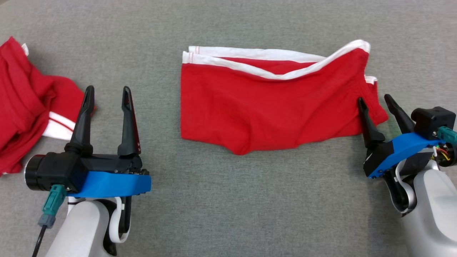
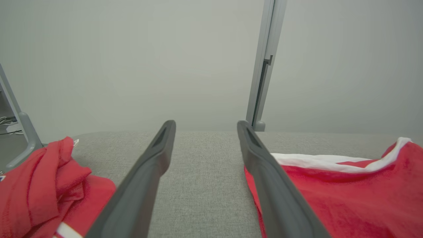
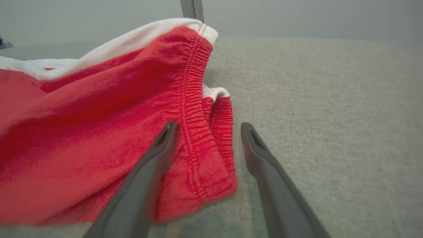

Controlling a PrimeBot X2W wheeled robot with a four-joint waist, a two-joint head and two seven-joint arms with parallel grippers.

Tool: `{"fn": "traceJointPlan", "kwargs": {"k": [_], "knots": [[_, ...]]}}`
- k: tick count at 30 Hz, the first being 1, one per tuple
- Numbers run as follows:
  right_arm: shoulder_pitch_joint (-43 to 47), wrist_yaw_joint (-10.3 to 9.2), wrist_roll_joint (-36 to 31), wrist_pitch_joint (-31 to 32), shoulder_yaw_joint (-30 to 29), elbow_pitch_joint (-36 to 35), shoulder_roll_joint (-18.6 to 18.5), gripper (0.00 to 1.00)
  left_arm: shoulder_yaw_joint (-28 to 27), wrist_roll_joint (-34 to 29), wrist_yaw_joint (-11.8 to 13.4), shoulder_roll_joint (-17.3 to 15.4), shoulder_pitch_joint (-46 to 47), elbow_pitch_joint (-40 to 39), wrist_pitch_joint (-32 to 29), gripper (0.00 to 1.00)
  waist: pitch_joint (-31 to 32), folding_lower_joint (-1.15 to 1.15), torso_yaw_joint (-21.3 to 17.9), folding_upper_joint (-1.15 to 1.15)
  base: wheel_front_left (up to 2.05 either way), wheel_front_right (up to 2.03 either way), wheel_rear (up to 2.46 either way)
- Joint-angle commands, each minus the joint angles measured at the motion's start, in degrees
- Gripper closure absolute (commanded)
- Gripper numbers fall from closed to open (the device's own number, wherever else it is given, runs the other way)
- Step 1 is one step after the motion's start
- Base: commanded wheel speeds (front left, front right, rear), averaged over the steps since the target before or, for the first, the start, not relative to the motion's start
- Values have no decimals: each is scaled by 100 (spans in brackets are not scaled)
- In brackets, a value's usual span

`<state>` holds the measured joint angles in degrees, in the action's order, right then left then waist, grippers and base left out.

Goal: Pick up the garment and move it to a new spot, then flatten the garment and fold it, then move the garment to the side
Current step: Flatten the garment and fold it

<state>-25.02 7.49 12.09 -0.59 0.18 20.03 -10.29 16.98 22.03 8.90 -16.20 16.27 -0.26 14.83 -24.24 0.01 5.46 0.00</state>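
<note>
Jaws wide, the right gripper [image 1: 374,98] is straddling the right end of the crosswise-lying garment [image 1: 267,107] — the nearer arm.

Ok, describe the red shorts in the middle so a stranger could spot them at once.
Look at the grey table. In its middle lie the red shorts, spread nearly flat with white trim along the far edge, their right end by the open right claw. The other red garment, at the table's left edge, is a crumpled heap.

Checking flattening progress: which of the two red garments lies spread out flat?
The middle garment, white band along its far edge; the left garment is crumpled.
</note>
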Motion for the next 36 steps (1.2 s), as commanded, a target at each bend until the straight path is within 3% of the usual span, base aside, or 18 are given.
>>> {"fn": "traceJointPlan", "kwargs": {"k": [1, 5, 7, 8, 9, 23, 28, 36], "knots": [[-172, 0, -16, 8, -76, 296, -25, 0, -7, -58, -46, 51, 128, 32, 34, 0, -100, -1, 140, 0, 0, 0, 0], [-332, 0, 56, 108, -36, 915, 61, 0, -48, -165, -146, 184, 188, 38, 37, 0, -108, -1, 237, 0, 0, 0, 0], [-338, 1, 160, 123, 77, 1065, 92, 53, -84, -222, -190, 248, 161, 28, 39, 0, -102, -1, 248, 0, 0, 0, 0], [-341, 1, 187, 107, 126, 1114, 91, 96, -104, -256, -217, 277, 138, 30, 39, 0, -95, -1, 245, 0, 0, 0, 0], [-342, 1, 242, 79, 162, 1129, 101, 100, -120, -274, -246, 300, 117, 40, 39, 0, -83, -1, 237, 0, 0, 0, 0], [458, 0, 787, -518, 103, 302, -239, 100, -291, -497, -429, 386, -243, 196, 41, 0, 386, -1, -259, 0, 0, 0, 0], [529, 0, 982, -224, -6, 97, -293, 100, -285, -498, -434, 377, -322, 243, 41, 0, 516, -1, -366, 0, 0, 0, 0], [101, 0, 1771, 771, 425, -579, 236, 100, -189, -449, -495, 429, -270, 381, 33, 0, 591, -1, -275, 0, 0, 0, 0]]}}
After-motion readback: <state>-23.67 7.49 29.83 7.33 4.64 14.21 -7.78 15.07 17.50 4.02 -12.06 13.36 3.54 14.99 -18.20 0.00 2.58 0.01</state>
